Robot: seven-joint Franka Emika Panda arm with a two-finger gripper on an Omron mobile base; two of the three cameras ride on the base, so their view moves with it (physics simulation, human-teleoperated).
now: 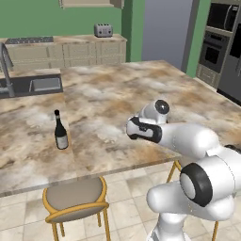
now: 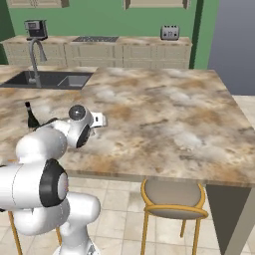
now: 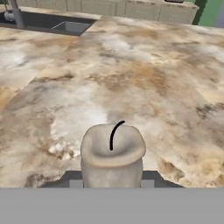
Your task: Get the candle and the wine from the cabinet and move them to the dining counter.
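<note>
While pincer [image 3: 112,183] clamps candle [image 3: 112,151], pale stubby wax, curled black wick

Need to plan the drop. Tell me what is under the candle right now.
In the hand view, the candle sits between the gripper fingers, with the dining counter beyond it. Its base is covered, so contact with the stone cannot be told.

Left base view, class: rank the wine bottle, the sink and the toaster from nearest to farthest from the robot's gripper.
1. Wine bottle: stands on the dining counter, left of the gripper.
2. Sink: set in the counter's far left part.
3. Toaster: on the back worktop against the green wall.
</note>
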